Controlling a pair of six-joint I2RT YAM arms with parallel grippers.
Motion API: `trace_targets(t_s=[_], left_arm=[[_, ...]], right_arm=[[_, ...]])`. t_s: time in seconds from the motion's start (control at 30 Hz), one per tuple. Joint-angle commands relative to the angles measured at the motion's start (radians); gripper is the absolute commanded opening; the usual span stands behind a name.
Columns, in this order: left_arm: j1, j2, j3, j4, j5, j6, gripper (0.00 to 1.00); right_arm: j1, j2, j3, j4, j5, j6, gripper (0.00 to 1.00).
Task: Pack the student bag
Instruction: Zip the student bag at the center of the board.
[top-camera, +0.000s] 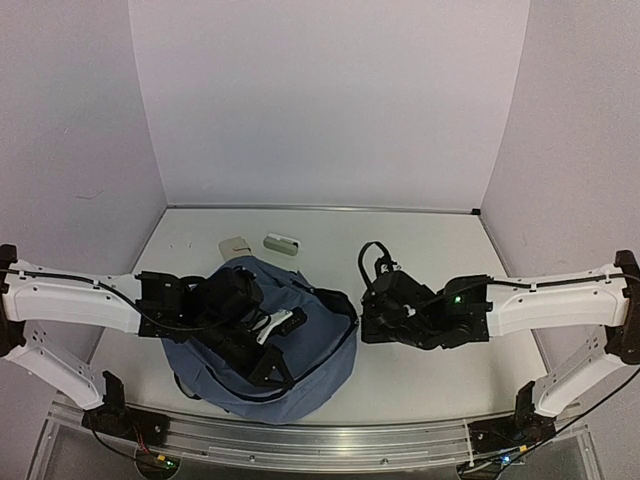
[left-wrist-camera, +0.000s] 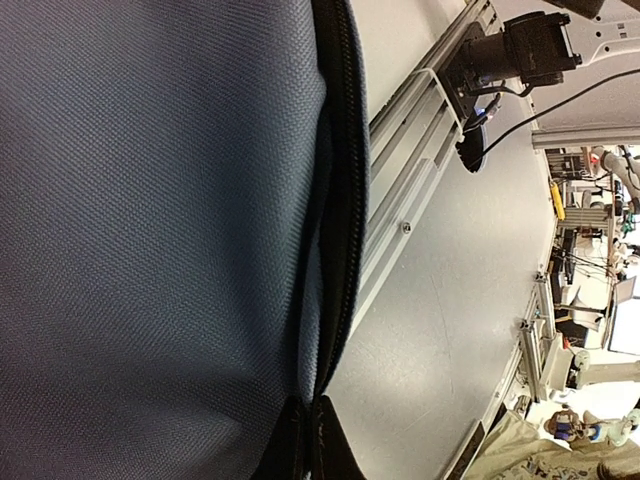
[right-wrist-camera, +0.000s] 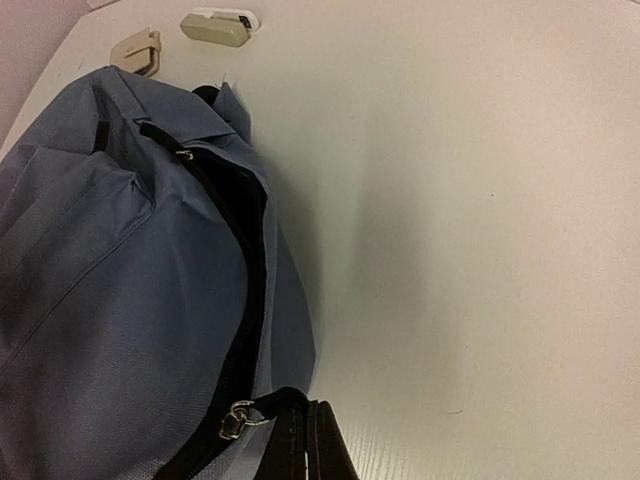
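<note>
The student bag is a dusty-blue backpack lying left of centre on the table, with its black zip running along the opening. My left gripper is over the bag. In the left wrist view it is shut, pinching the bag's fabric at the black zip edge. My right gripper is at the bag's right edge. In the right wrist view it is shut on the black cord of the metal zip pull, beside the bag.
A beige item and a white-and-green item lie on the table behind the bag. Both also show in the right wrist view, the beige item and the white one. White walls enclose the table, and a metal rail runs along the near edge.
</note>
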Motion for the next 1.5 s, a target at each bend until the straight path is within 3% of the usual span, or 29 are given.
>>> trace_targets(t_s=[0.0, 0.07, 0.17, 0.37, 0.63, 0.8, 0.97, 1.13, 1.3, 1.47], left_arm=[[-0.027, -0.071, -0.015, -0.09, -0.003, -0.02, 0.07], [-0.026, -0.077, 0.006, -0.042, -0.039, -0.018, 0.15], [-0.026, -0.054, 0.058, -0.01, -0.121, -0.002, 0.35], [-0.009, 0.074, 0.215, 0.002, -0.366, -0.005, 0.69], [0.013, 0.244, 0.312, 0.139, -0.375, 0.005, 0.76], [0.013, 0.339, 0.362, 0.182, -0.349, 0.011, 0.73], [0.013, 0.393, 0.399, 0.196, -0.326, 0.027, 0.61], [0.013, 0.421, 0.402, 0.202, -0.308, 0.027, 0.27], [0.01, 0.434, 0.374, 0.208, -0.259, 0.017, 0.01], [0.004, 0.391, 0.302, 0.265, -0.196, 0.006, 0.0]], right_arm=[[-0.038, -0.05, -0.044, 0.167, 0.009, -0.078, 0.0], [-0.038, -0.063, -0.059, 0.203, -0.036, -0.084, 0.0], [-0.038, -0.068, -0.07, 0.215, -0.073, -0.083, 0.0], [-0.038, -0.071, -0.095, 0.225, -0.1, -0.072, 0.0], [-0.038, -0.106, -0.122, 0.23, -0.082, -0.044, 0.0], [-0.037, -0.116, -0.135, 0.23, -0.079, -0.037, 0.0], [-0.037, -0.128, -0.15, 0.23, -0.078, -0.03, 0.0], [-0.038, -0.137, -0.16, 0.23, -0.067, -0.024, 0.0], [-0.037, -0.127, -0.151, 0.23, -0.053, -0.022, 0.0], [-0.05, -0.106, -0.147, 0.241, -0.037, -0.008, 0.0]])
